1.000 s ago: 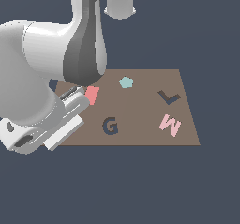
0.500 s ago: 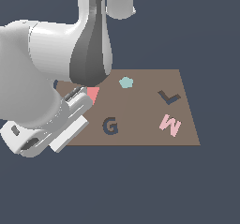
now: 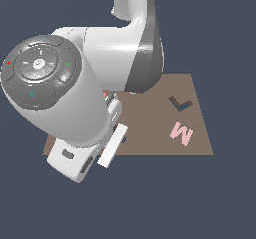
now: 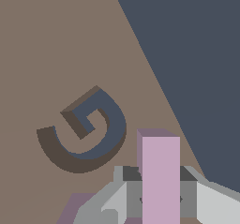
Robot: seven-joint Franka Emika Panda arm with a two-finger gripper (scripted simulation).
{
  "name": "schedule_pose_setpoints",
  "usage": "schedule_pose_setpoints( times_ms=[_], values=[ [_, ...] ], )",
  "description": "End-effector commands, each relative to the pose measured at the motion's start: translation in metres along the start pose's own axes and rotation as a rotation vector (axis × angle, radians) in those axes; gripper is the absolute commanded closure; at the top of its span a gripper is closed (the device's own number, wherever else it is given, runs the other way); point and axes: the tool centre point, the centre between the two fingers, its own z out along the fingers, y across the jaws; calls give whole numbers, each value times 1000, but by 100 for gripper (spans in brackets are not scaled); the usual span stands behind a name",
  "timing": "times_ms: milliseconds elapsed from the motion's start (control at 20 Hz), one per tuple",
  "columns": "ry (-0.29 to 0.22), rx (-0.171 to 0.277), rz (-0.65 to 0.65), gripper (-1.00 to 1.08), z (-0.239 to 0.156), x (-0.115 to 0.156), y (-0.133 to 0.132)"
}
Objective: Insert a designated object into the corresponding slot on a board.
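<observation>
In the wrist view my gripper (image 4: pixel 160 192) is shut on the lilac-purple piece (image 4: pixel 160 171), which stands up between the grey fingers (image 4: pixel 125 195). It hangs over the brown board (image 4: pixel 47 40), close to the dark G-shaped recess (image 4: pixel 84 131) and near the board's edge. In the exterior view the gripper (image 3: pixel 114 129) is low over the board (image 3: pixel 150 133) on the exterior view's left, and the arm hides the piece. The dark L-shaped slot (image 3: pixel 180 104) lies well apart, towards the exterior view's right.
A pink M (image 3: pixel 181 133) lies on the board just in front of the L slot. My arm's big wrist and elbow (image 3: pixel 50 93) hide the board's half on the exterior view's left, including the G recess there.
The arm has swung round and come closer to the exterior camera, now covering the G recess, the teal shape and the red shape. The gripper has shifted well to the exterior view's right over the board.
</observation>
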Motion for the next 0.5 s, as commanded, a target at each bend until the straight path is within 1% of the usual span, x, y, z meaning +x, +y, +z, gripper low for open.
schedule_pose_setpoints(
  times_ms=[0, 250, 450],
  values=[
    [0, -1, -82, 108, -1, 24, -10],
    [0, -1, -247, 108, -2, 68, -38],
    [0, -1, -384, 108, -3, 100, -67]
  ],
)
